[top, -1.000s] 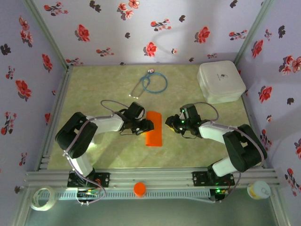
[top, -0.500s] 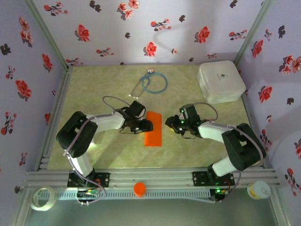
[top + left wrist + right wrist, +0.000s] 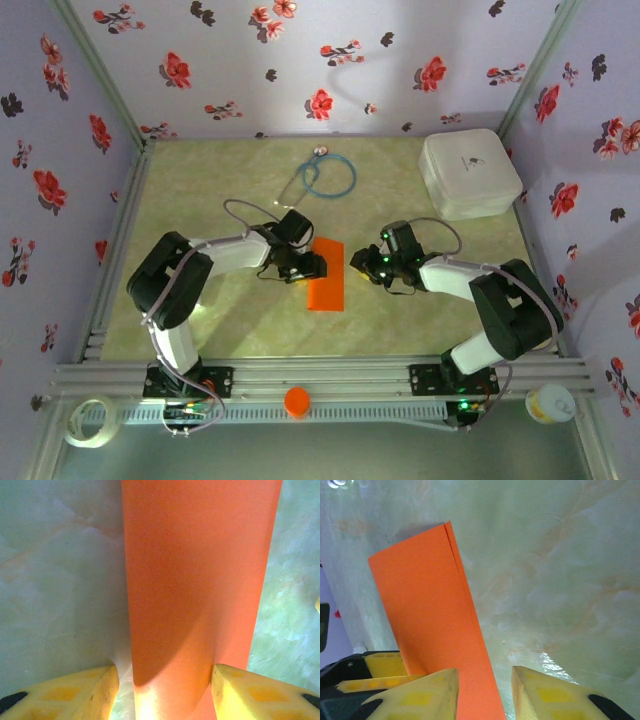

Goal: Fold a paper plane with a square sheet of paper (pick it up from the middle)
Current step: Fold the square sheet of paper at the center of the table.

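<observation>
With the left pincer (image 3: pixel 164 677) and right pincer (image 3: pixel 485 680) both released at the square sheet of paper (image 3: pixel 326 274) folded mid-frame, its crease could be skewed — even crumpled — if pressed unevenly.

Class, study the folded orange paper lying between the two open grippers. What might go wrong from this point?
1. The left gripper straddles the square sheet of paper; closing may buckle it.
2. In the right wrist view its layers' edges look slightly offset, so later folds could come out skewed.
</observation>
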`<action>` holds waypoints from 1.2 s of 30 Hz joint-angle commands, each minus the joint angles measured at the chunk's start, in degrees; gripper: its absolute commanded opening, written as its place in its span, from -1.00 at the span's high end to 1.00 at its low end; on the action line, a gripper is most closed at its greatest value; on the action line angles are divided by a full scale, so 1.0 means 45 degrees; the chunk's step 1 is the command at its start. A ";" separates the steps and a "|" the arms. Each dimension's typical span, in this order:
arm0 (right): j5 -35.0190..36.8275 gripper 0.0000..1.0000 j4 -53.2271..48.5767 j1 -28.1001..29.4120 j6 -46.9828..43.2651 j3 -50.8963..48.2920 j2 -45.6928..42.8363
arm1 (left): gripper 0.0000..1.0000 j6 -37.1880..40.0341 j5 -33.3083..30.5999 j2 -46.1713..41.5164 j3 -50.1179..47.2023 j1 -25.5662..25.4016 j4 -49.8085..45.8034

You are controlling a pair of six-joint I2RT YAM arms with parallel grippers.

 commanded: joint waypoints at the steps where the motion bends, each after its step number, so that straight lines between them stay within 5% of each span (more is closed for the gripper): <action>1: 0.0420 0.31 -0.0523 0.0074 -0.0203 0.0380 -0.0302 | -0.10 0.0382 -0.0713 0.0902 0.0002 -0.0003 -0.0957; 36: 0.0851 0.29 -0.0975 0.0074 -0.0204 0.0047 -0.1097 | -0.10 0.0084 -0.1720 0.1967 0.0660 -0.0326 -0.1957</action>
